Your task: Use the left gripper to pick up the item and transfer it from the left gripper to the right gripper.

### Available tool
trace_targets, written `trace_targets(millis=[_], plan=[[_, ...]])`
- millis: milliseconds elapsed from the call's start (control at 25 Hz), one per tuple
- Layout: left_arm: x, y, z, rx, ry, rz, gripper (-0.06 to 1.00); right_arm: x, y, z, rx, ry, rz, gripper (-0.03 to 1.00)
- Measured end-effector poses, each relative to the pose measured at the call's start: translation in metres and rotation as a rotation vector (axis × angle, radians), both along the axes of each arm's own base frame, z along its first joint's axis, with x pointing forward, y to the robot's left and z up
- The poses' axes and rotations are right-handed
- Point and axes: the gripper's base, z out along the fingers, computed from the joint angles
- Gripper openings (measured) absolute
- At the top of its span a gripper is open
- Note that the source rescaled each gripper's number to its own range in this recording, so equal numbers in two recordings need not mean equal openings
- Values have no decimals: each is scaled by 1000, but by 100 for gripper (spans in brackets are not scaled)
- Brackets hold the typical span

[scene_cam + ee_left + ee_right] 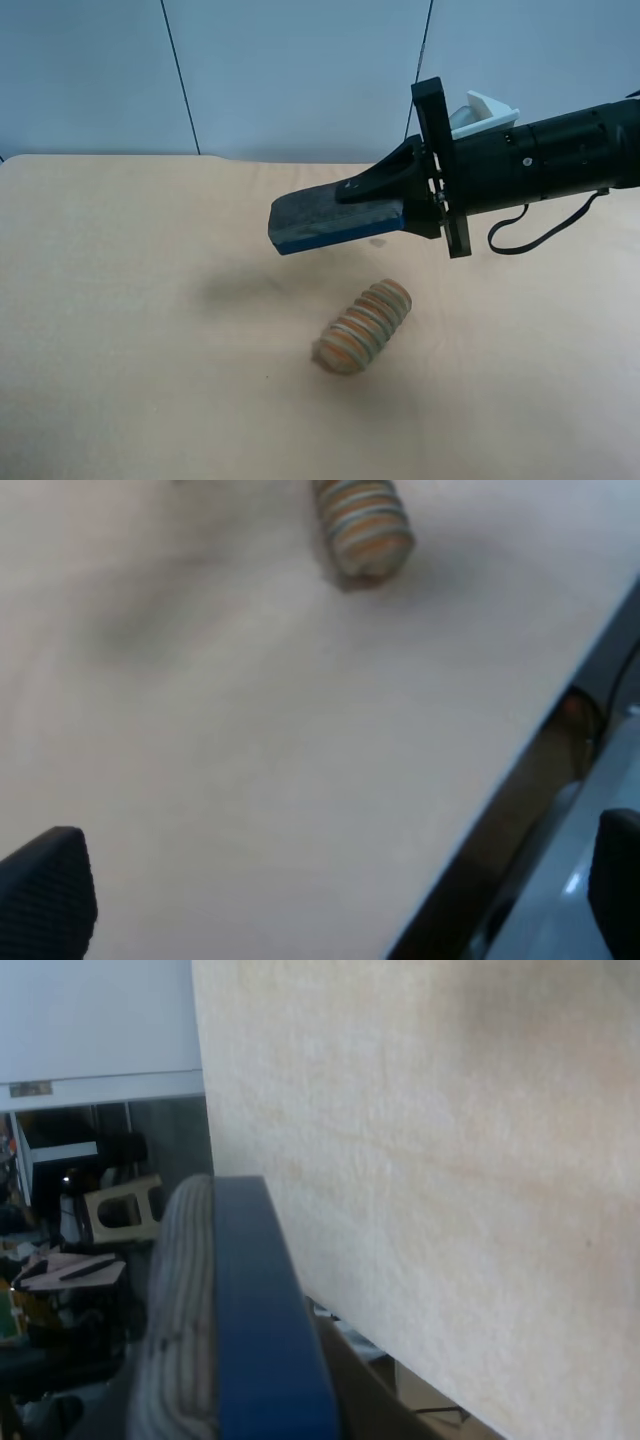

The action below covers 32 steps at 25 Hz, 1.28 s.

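Note:
The item (330, 215), a block with a dark felt top and a blue base, hangs tilted in the air above the table. My right gripper (388, 203), on the slim black arm with a white part, is shut on its right end. The right wrist view shows the item (260, 1330) close up, blue base beside grey felt; the fingers do not show there. My left gripper (330, 900) is open and empty, its two black fingertips (45, 890) far apart above the table. The left arm is out of the exterior high view.
An orange-and-grey ribbed cylinder (365, 326) lies on the tan table (120, 300) below the held item, and also shows in the left wrist view (362, 525). The table edge (500, 780) runs near the left gripper. A black cable (540, 232) hangs under the right arm.

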Motion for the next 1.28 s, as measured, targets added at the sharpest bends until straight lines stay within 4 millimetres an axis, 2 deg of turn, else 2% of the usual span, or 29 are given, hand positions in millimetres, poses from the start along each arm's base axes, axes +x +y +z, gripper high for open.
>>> trace_targets(millis=[160, 880, 1040, 1280], plan=[[0, -8, -5, -36, 3, -42, 100, 0, 0, 0, 0, 4, -3, 1], [0, -8, -3, -46, -12, -38, 100, 0, 0, 0, 1, 10, -6, 1], [0, -8, -3, -46, -15, 56, 100, 0, 0, 0, -3, -10, 2, 1], [-2, -9, -3, -44, -22, 338, 100, 6, -2, 1, -65, -71, -8, 1]])
